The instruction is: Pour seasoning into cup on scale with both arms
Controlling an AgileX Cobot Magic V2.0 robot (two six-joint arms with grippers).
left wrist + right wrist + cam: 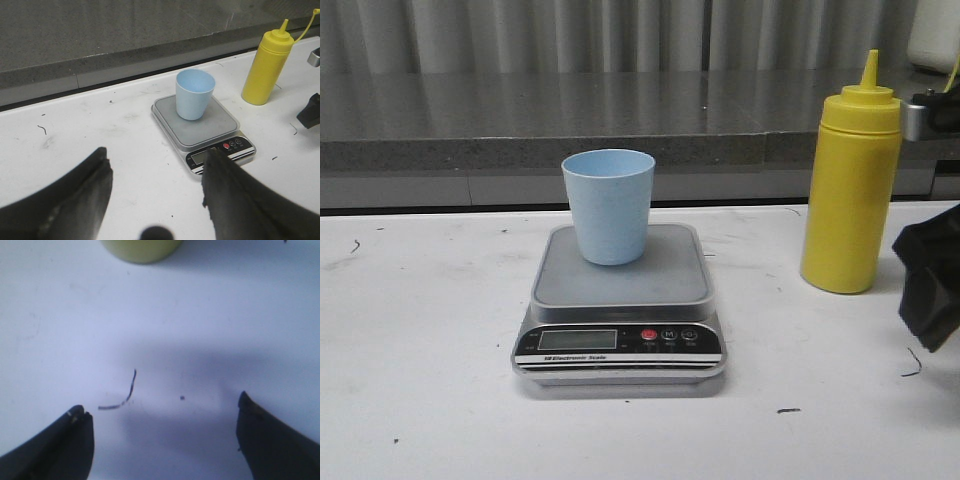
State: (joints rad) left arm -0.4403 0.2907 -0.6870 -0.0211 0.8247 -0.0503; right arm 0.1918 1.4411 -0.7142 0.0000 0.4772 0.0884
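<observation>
A pale blue cup point(609, 205) point(194, 94) stands upright on the grey platform of the silver scale point(620, 300) point(200, 130) at the table's middle. The yellow seasoning bottle point(851, 190) point(267, 67) stands upright to the right of the scale; only its base point(141, 249) shows in the right wrist view. My right gripper point(930, 280) point(162, 412) hangs open at the right edge, in front of and right of the bottle, nothing between its fingers. My left gripper point(155, 165) is open over bare table, short of the scale's left side; it is out of the front view.
A white table point(420, 350) carries a few dark scuff marks, one curved mark point(122, 395) near the right gripper. A grey ledge point(520, 130) runs along the back. A metal part of my right arm shows beside the bottle at the right.
</observation>
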